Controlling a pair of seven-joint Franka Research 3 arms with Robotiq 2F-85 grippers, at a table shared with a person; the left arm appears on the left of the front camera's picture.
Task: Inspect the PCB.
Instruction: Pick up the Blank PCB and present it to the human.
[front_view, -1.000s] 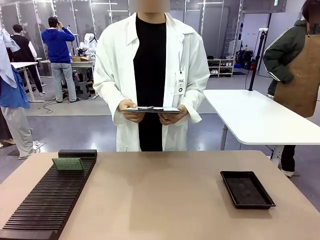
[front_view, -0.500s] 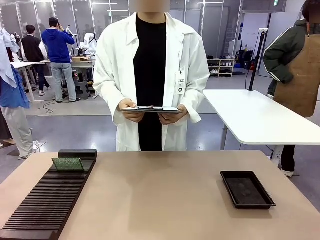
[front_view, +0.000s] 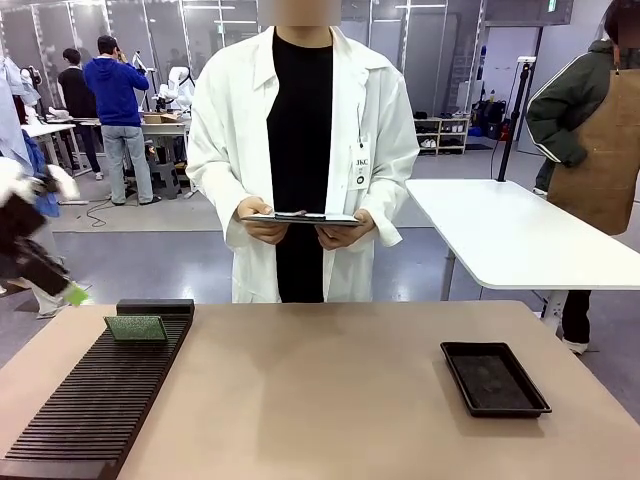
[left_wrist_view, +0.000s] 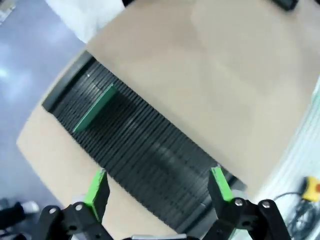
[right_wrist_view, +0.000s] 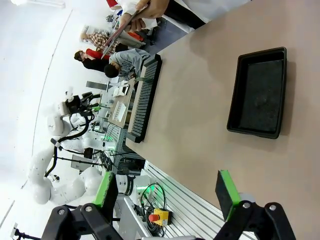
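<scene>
We see the PCB (front_view: 135, 328), a thin green board with a dotted surface, propped in the slots at the far end of the long ribbed black rack (front_view: 100, 400), at ten o'clock on the smooth tan bench (front_view: 330, 400). A shallow rectangular black tray (front_view: 493, 378) lies at three o'clock. Our left claw (left_wrist_view: 157, 182) hangs released above the rack. Our right claw (right_wrist_view: 166, 190) is also released and grasps nothing.

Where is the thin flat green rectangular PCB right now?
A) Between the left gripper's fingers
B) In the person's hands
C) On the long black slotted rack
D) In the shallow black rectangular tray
C: the PCB sits near the far end of the black slotted rack, apart from the open left gripper.
</scene>
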